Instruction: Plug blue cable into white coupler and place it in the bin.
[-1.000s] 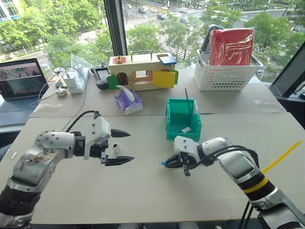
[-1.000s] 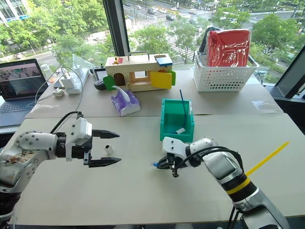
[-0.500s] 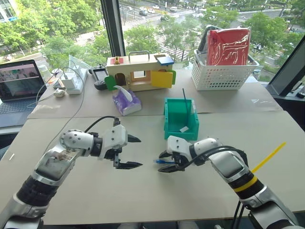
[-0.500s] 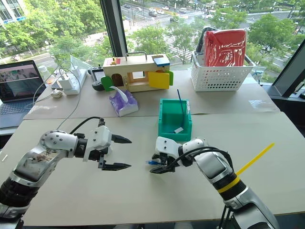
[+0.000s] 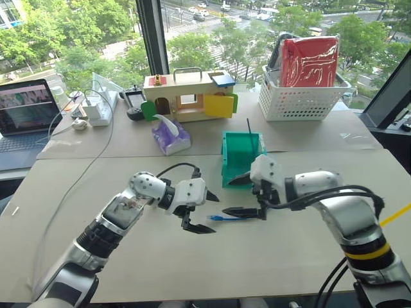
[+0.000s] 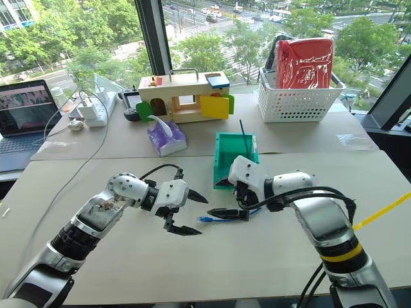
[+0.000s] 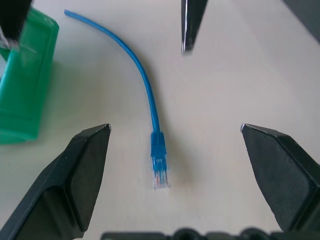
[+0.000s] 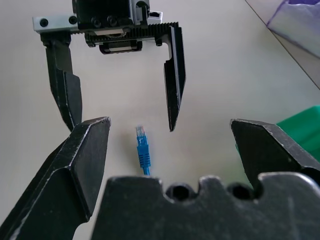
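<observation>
Left gripper (image 5: pixel 204 213): I have its two black fingers spread wide, empty, poised just short of the plug so I can pick it up.
Cable: the thin bright-blue cable (image 7: pixel 148 93) lies loose on the beige tabletop (image 5: pixel 96 256), clear plug toward my left hand, tail toward the bin.
Right gripper (image 5: pixel 246 194): fingers parted, holding nothing, hovering above the cord.
Bin: the small teal-green plastic box (image 5: pixel 239 157) waits just beyond, open-topped.
Coupler: I cannot spot it.
</observation>
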